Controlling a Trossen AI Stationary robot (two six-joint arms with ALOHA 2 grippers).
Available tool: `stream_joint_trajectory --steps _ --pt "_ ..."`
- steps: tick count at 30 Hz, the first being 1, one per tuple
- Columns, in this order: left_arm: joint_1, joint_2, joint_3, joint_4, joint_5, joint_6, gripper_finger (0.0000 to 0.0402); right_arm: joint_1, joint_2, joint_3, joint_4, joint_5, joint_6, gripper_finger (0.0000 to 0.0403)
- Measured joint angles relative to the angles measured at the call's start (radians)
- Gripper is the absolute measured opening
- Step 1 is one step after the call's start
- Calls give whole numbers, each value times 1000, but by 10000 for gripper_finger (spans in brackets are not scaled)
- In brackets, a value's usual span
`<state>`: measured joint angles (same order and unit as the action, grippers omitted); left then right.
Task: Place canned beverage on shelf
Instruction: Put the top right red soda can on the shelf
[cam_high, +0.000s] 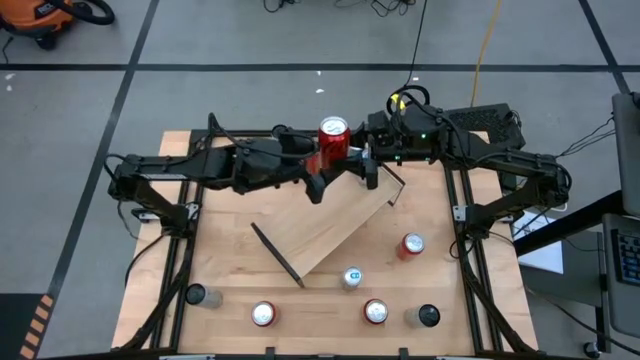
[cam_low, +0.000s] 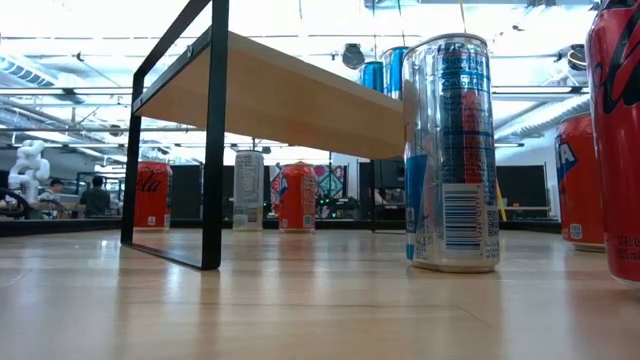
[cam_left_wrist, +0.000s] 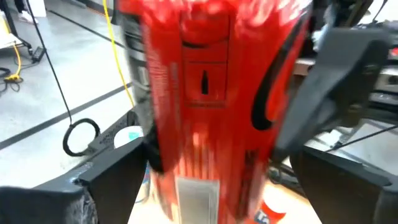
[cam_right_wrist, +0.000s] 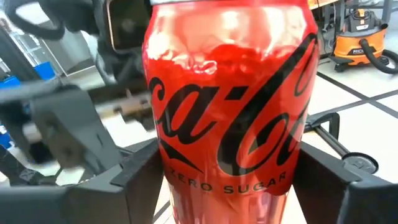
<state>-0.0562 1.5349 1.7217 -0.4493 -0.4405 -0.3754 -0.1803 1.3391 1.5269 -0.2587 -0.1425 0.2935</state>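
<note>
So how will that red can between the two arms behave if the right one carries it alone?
The red can is a rigid cylinder, so it likely won't deform under the right gripper. Its glossy wall may slip against the fingers. Being tall and narrow, it could tip when set on the shelf. Its weight cannot be told.

Upright red can between both end effectors, above light-wood shelf.

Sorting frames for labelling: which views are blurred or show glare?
Left wrist view: the red can is smeared by blur. Right wrist view: the can is sharp with glare on its top, the background soft. Low view: the silver can is crisp, bright ceiling lights behind.
</note>
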Motion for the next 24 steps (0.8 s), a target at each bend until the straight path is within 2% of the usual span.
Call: stream_joint_trajectory --steps 6,10,16,21,24 --pt "-4 -84 1 -97 23 -19 398 -1 -7 0 -7 7 -17 269" --pt "-2 -137 1 -77 30 0 398 -1 -7 0 -7 -18 -48 269" --pt "17 -165 1 -1 95 158 398 6 -8 0 -9 -47 -141 269" --pt "19 -163 1 118 90 392 397 12 -8 0 -8 -44 -228 269" --pt "18 -150 1 186 76 369 397 12 -8 0 -9 -42 -234 269"
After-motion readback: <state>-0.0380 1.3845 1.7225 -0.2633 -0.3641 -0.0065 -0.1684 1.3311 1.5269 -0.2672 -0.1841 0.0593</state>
